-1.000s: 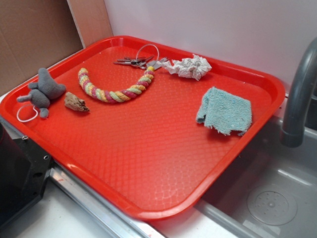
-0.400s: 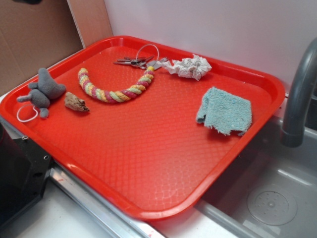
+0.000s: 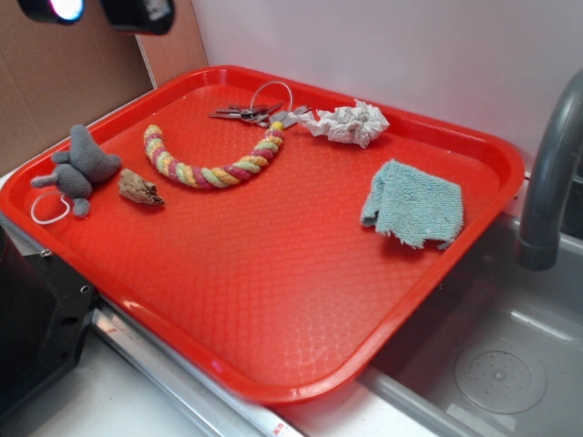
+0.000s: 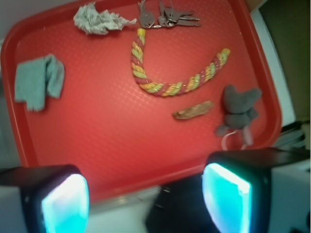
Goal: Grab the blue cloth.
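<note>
Wide apart and holding nothing, the robot's gripper (image 4: 146, 199) shows its two glowing teal fingertips (image 4: 65, 204) at the bottom of the wrist view, hovering high above the near edge of a red tray (image 4: 121, 145), well apart from everything on it. Closest on the tray lie a grey stuffed toy (image 4: 239, 109) and a small piece of wood (image 4: 193, 110), then a curved multicoloured rope (image 4: 170, 77). Farther off, the blue cloth (image 4: 39, 81) lies folded near the tray's left edge, and a crumpled paper towel (image 4: 99, 20) and a bunch of keys (image 4: 165, 18) sit along the far rim.
</note>
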Robot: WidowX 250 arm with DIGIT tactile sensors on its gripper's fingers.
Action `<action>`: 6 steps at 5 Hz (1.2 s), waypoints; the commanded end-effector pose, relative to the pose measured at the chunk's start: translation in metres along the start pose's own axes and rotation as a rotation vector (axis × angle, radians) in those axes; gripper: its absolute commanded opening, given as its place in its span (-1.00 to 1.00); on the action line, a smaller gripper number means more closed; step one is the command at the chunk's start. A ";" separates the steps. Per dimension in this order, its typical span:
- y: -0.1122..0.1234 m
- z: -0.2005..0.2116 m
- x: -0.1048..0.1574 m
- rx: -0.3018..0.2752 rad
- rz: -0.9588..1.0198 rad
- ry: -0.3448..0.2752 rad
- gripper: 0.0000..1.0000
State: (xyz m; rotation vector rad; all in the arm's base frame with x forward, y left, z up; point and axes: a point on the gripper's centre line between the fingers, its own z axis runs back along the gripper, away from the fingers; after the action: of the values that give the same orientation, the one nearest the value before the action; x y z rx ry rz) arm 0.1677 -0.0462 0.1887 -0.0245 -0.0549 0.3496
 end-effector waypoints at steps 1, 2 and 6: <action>-0.060 -0.036 0.023 -0.053 0.217 -0.119 1.00; -0.086 -0.067 0.037 -0.066 0.250 -0.119 1.00; -0.124 -0.153 0.093 0.041 0.219 -0.103 1.00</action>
State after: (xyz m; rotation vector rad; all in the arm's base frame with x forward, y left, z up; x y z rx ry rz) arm 0.2930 -0.1338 0.0270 0.0737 -0.0995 0.5697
